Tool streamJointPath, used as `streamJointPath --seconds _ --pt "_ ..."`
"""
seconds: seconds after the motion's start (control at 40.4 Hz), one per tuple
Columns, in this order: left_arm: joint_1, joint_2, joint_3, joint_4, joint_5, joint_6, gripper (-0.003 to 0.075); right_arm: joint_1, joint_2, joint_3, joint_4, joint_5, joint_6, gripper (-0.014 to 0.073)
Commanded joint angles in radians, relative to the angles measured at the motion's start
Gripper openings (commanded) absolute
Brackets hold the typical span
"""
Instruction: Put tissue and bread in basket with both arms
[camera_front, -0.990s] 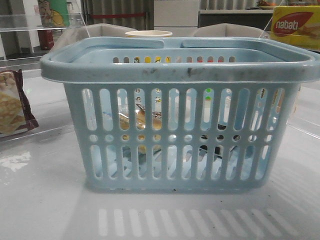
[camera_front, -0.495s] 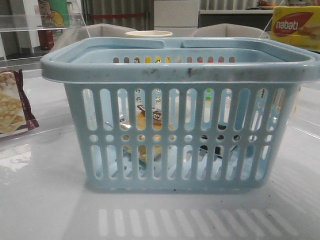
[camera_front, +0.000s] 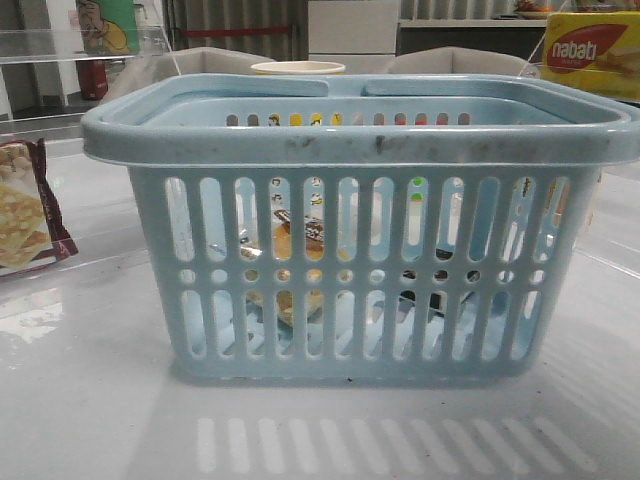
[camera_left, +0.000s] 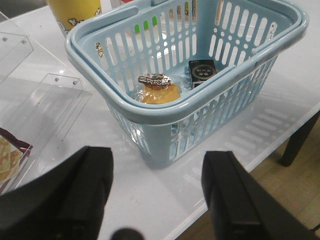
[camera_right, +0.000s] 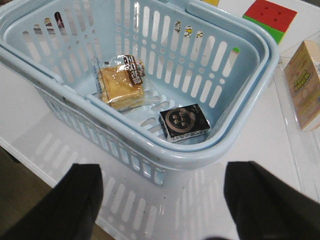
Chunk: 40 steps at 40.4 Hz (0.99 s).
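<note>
The light blue basket (camera_front: 350, 140) stands in the middle of the white table; it also shows in the left wrist view (camera_left: 150, 112) and the right wrist view (camera_right: 235, 135). Inside it lie the wrapped golden-brown bread (camera_right: 121, 82), also seen in the left wrist view (camera_left: 159, 91) and through the slots in the front view (camera_front: 297, 240), and a small black tissue pack (camera_right: 184, 122), which also shows in the left wrist view (camera_left: 202, 71). My left gripper (camera_left: 157, 192) is open and empty above the table beside the basket. My right gripper (camera_right: 162, 200) is open and empty beside the basket's other side.
A maroon-edged cracker packet (camera_front: 25, 205) lies at the left. A yellow Nabati box (camera_front: 592, 52) stands at the back right. A clear acrylic stand (camera_left: 47, 100) is near the basket. A carton (camera_right: 305, 82) and a red-green block (camera_right: 270, 15) sit beyond it.
The bread has dropped and settled on the basket floor since a second ago. The cracker packet at the left looks slightly shifted. Nothing else has moved.
</note>
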Motion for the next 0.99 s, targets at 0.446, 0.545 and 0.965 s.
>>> streamJointPath --seconds 0.446,0.545,0.965 --pt "-0.007 0.001 -0.021 -0.004 -0.075 -0.008 0.0094 0.0 0.0 -0.025 -0.012 -0.06 -0.009 0.0057" --pt "-0.007 0.001 -0.021 -0.004 -0.075 -0.008 0.0094 0.0 0.0 -0.025 -0.012 -0.06 -0.009 0.0057" --pt "0.054 -0.065 0.015 -0.014 -0.092 -0.008 0.0094 0.0 0.0 -0.025 -0.012 -0.06 -0.009 0.0057"
